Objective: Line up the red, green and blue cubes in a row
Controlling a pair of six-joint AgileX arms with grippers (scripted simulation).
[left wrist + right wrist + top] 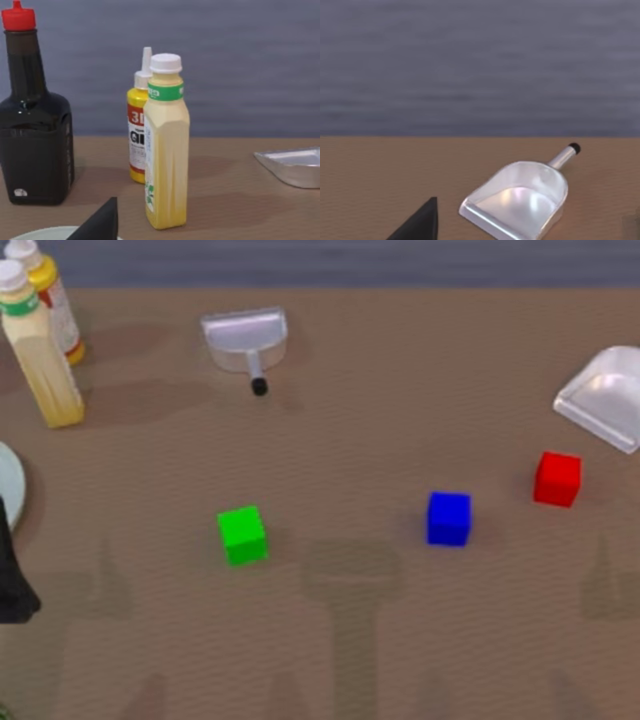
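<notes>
1. We take the blue cube [449, 518] as our landmark: it sits on the brown table [400, 420], right of the middle in the top view.
2. The red cube [557, 479] lies to the right of the blue cube and slightly farther back, near it but not touching.
3. The green cube [242, 534] lies well to the left of the blue cube and a touch nearer the front edge, turned a little askew.
4. Far to the left of the blue cube, at the back corner, stand a cream sauce bottle [38, 345] and a yellow bottle [52, 295] just behind it; the left wrist view also shows a dark bottle with a red cap [32, 115] beside them.
5. A silver scoop [247, 340] lies back-left of the blue cube, and a second scoop [605, 395] lies back-right of it, beyond the red cube.
6. A white plate [8, 480] sits at the table's left edge.
7. Our left gripper [15, 575] shows only as a dark shape at the left edge, far from the blue cube; we cannot tell whether its fingers are apart or together.
8. Our right gripper shows only a dark fingertip [420, 222] in its wrist view, near the second scoop; its state we cannot tell either.
</notes>
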